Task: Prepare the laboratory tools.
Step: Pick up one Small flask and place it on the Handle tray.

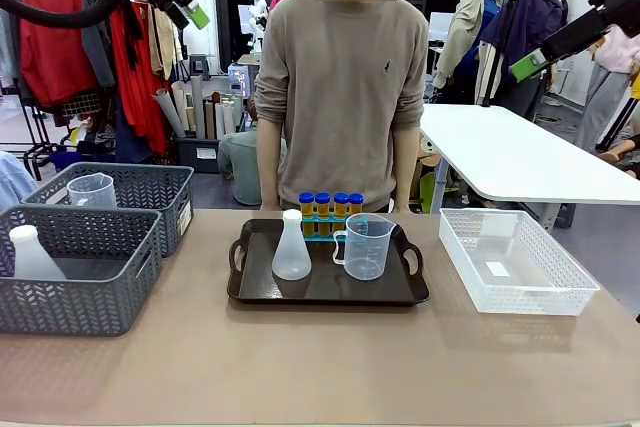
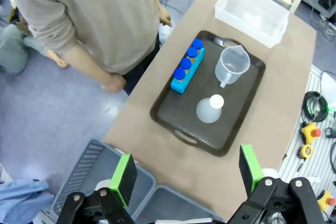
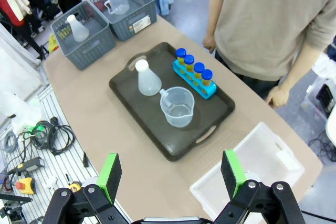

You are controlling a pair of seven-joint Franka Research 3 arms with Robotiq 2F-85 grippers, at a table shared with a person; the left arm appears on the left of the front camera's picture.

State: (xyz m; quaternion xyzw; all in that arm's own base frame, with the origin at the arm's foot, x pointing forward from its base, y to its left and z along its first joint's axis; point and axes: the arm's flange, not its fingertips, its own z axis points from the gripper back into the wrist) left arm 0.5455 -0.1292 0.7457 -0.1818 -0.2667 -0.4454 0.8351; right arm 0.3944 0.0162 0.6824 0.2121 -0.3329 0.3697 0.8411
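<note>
Both my grippers, left gripper [image 2: 186, 174] and right gripper [image 3: 170, 177], hang open above the bench [image 1: 300, 357]; the tray [image 1: 260, 292] holds one flask [image 1: 291, 247], one beaker [image 1: 366, 245], four tubes [image 1: 331, 203]; the front view adds two grey baskets [image 1: 75, 292].

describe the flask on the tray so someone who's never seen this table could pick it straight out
In the middle of the table sits a dark brown tray with handles. On its left half, seen from the robot's side, stands the white translucent conical flask, beside the clear beaker and in front of the blue rack of tubes. It alone has a wide base narrowing to a slim neck; a similar flask stands in a grey basket, not on the tray.
</note>
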